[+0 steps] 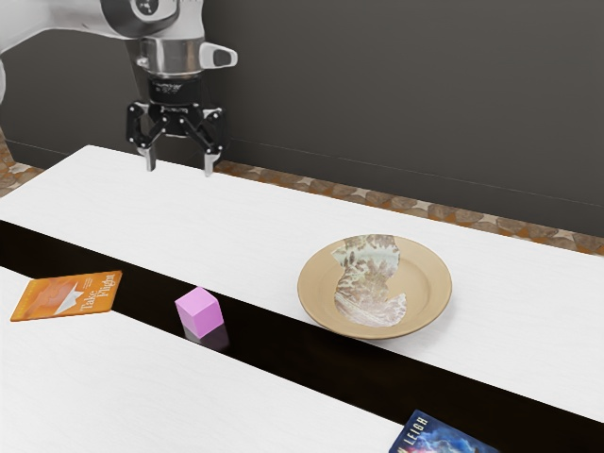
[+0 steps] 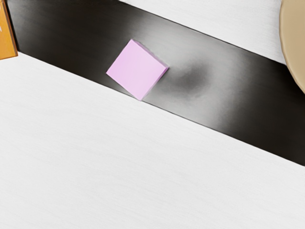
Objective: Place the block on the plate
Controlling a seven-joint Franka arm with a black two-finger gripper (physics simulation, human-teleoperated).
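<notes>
My gripper point(image 1: 179, 168) hangs high above the table at the exterior view's upper left, its two fingers spread apart with nothing between them. A pink block point(image 1: 199, 312) rests on the table's black stripe, well below the gripper. To the block's right in the exterior view lies a round tan plate point(image 1: 429, 289) with a mottled pattern in its middle. The wrist view has the block point(image 2: 137, 70) on the dark stripe, turned at an angle, and part of the plate's rim point(image 2: 294, 43).
An orange book point(image 1: 68, 294) lies at the exterior view's left, its edge point(image 2: 6, 33) also in the wrist view. A dark blue book point(image 1: 440, 437) lies at the exterior view's lower edge. The white table point(image 1: 236, 222) carries a black stripe across it.
</notes>
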